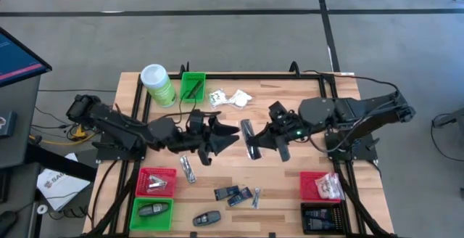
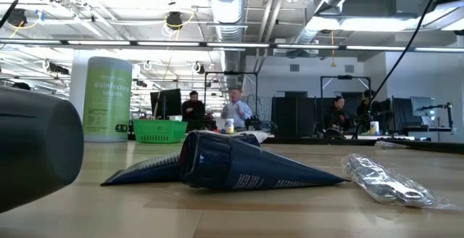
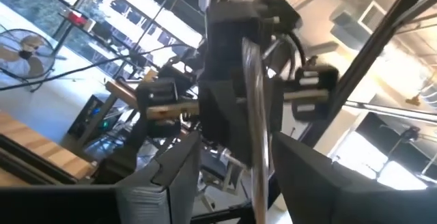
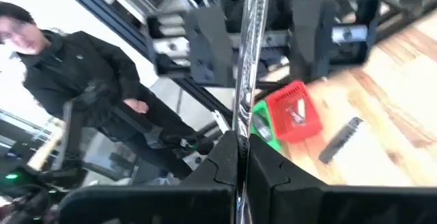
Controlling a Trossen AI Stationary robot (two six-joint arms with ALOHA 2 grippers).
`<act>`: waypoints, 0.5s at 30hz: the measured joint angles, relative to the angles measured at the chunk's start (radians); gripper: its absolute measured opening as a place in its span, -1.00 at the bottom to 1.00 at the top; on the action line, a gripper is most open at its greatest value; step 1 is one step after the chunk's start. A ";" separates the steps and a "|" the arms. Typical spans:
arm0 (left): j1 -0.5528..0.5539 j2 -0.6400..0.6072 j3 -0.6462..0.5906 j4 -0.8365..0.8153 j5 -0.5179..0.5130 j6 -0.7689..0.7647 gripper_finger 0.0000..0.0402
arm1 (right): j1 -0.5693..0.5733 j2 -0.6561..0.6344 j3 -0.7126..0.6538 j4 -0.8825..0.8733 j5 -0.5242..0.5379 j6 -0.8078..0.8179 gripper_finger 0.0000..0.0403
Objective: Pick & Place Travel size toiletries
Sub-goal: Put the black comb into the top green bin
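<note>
Slim silvery packet [image 1: 249, 138] up in the air over the middle of the desk [image 1: 290, 187], pinched edge-on in the tight-shut jaws of the right gripper [image 1: 251, 141], with the left gripper [image 1: 230, 136] just beside it and facing it, jaws apart and holding nothing. More little toiletries around: white crinkly sachets [image 1: 229, 98] near the back by the green canister [image 1: 157, 85], dark packets [image 1: 233, 194] and another silvery packet [image 1: 187, 169] near the front, by the red bin [image 1: 155, 182].
</note>
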 joint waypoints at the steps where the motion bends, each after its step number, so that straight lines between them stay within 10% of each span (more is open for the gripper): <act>1: 0.003 0.001 0.000 0.001 0.001 -0.001 -0.13 | -0.003 0.002 -0.001 -0.010 -0.001 0.000 -1.00; 15: 0.037 0.024 0.000 0.005 0.036 -0.015 -0.12 | -0.067 0.041 -0.002 -0.034 0.004 -0.002 -1.00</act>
